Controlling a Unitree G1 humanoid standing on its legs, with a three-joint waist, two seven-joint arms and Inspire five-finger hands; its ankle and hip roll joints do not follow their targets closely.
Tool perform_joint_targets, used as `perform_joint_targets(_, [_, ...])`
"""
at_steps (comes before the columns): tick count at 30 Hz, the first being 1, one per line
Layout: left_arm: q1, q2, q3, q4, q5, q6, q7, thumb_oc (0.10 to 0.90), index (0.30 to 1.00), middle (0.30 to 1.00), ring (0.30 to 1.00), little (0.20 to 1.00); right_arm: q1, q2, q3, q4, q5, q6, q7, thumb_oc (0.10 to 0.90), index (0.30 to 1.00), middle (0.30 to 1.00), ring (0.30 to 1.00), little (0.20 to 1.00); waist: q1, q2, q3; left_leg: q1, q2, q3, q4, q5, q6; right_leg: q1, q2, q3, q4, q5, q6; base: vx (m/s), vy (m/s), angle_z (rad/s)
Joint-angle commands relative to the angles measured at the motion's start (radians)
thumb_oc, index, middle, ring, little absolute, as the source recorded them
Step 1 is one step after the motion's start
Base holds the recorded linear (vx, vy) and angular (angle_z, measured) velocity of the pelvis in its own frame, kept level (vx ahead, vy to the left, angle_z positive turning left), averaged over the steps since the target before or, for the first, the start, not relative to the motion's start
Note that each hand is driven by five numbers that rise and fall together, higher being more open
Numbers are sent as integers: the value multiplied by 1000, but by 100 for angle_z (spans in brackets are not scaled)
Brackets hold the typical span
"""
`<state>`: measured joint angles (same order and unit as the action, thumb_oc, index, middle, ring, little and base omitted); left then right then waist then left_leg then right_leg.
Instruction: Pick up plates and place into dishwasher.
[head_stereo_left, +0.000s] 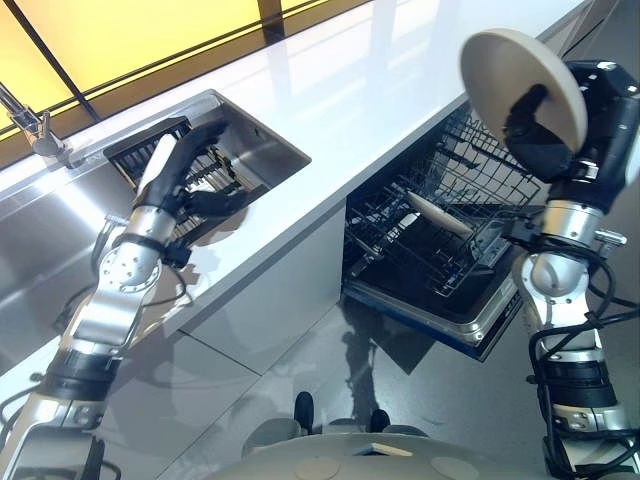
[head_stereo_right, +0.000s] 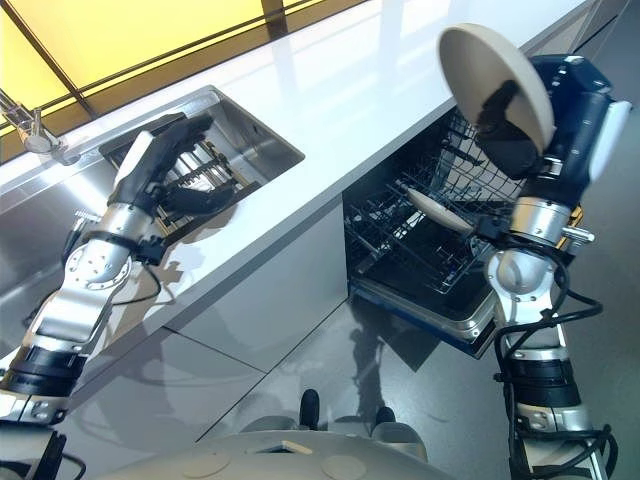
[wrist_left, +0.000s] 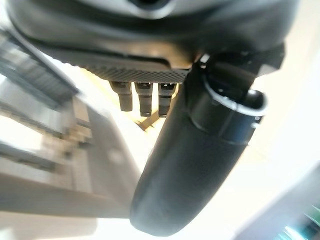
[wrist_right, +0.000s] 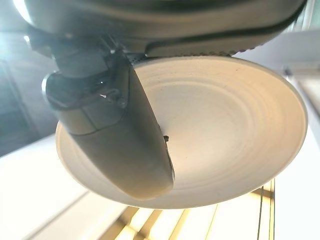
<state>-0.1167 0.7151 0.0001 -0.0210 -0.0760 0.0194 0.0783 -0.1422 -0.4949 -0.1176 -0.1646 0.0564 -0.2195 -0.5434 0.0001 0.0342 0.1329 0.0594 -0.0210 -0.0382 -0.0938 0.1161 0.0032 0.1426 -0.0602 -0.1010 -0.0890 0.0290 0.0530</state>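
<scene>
Above the open dishwasher (head_stereo_left: 440, 270), the right hand (head_stereo_left: 535, 125) holds a cream plate (head_stereo_left: 515, 80) raised on edge, tilted, with its underside facing the counter. The thumb crosses the plate's inner face in the right wrist view, where the plate (wrist_right: 225, 130) takes up most of what can be seen; the fingers behind the plate are hidden, so how they curl on the far side cannot be told. The plate is pinched between thumb and hidden fingers and touches nothing else.

Below it, the dishwasher's lower rack (head_stereo_left: 420, 230) is pulled out over the lowered door. A second plate (head_stereo_left: 437, 213) leans on edge among the rack's tines, pale and seen nearly edge-on; its full outline is hard to make out behind the wire.

Over the sink (head_stereo_left: 255, 135), at the counter's left end, the left hand (head_stereo_left: 195, 165) hangs with fingers extended and thumb spread, holding nothing. It is above a dark dish rack (head_stereo_left: 155, 150) set in the sink basin; the hand covers part of this rack, and no plates can be seen in it. The left wrist view is blurred: only the thumb and short finger stubs read clearly.

A tap (head_stereo_left: 35, 130) stands at the sink's far left, cut off by the frame edge. The white counter (head_stereo_left: 400, 80) runs between sink and dishwasher.
</scene>
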Motion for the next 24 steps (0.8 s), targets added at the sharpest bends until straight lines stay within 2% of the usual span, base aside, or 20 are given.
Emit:
perform_joint_targets(1, [-24, 18, 133, -9, 40, -120, 124, 800, 900, 900, 900, 900, 23, -39, -8, -12, 7, -81, 44, 100, 300, 300, 300, 200, 25, -11, -112, 42, 1, 67, 7, -115, -2, -31, 13, -36, 55, -44, 31, 0, 0, 0])
perform_joint_targets(7, [56, -6, 243, 51, 7, -124, 193, 800, 900, 900, 900, 900, 122, 3, -7, 78, -19, -48, 145, 100, 300, 300, 300, 200, 10, -11, -104, 45, 6, 73, 7, -113, -4, -32, 10, -35, 60, -48, 27, 20, 4, 6])
perform_joint_targets(13, [62, -13, 242, 111, -6, -119, 205, 800, 900, 900, 900, 900, 124, -3, 57, 179, -67, -18, 168, 100, 300, 300, 300, 200, 19, -6, -88, 48, 6, 67, 7, -107, -10, -29, 3, -50, 68, -52, 26, 35, 16, 2])
perform_joint_targets(17, [58, -9, 230, 121, -12, -113, 204, 800, 900, 900, 900, 900, 112, -13, 85, 216, -94, -7, 156, 100, 300, 300, 300, 200, 27, -4, -82, 47, 5, 59, 7, -104, -11, -29, -2, -61, 76, -58, 26, 28, 17, 5])
perform_joint_targets(20, [45, -4, 203, 138, -20, -110, 200, 800, 900, 900, 900, 900, 88, -24, 133, 285, -174, 30, 97, 100, 300, 300, 300, 200, 45, -1, -76, 46, 0, 43, 7, -100, -12, -27, -7, -77, 83, -63, 26, 47, 16, 9])
perform_joint_targets(24, [43, 0, 189, 132, -24, -100, 186, 800, 900, 900, 900, 900, 64, -27, 170, 357, -188, 70, 25, 100, 300, 300, 300, 200, 69, 2, -70, 45, -4, 25, 7, -95, -13, -24, -12, -97, 88, -67, 25, 48, 7, 21])
